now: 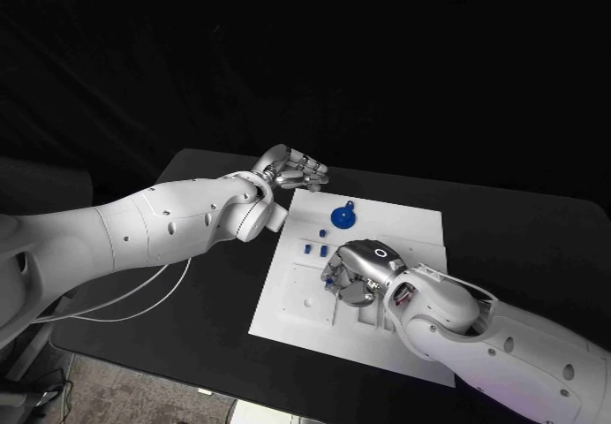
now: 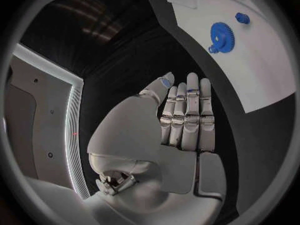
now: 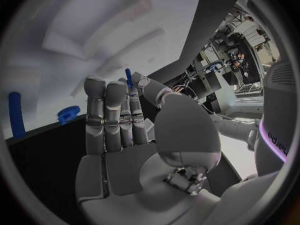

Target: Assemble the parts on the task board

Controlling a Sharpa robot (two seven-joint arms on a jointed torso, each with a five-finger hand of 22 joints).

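Right hand at frame centre over task board, pinching small blue pin. Left hand released, fingers straight, at board's upper-left corner. Blue gear on board.

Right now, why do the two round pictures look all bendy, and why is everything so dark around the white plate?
In the left wrist view the fisheye lens curves the task board edge. In the right wrist view the same bending warps the board behind the right hand. In the head view the table is black and the background unlit, so the board stands out.
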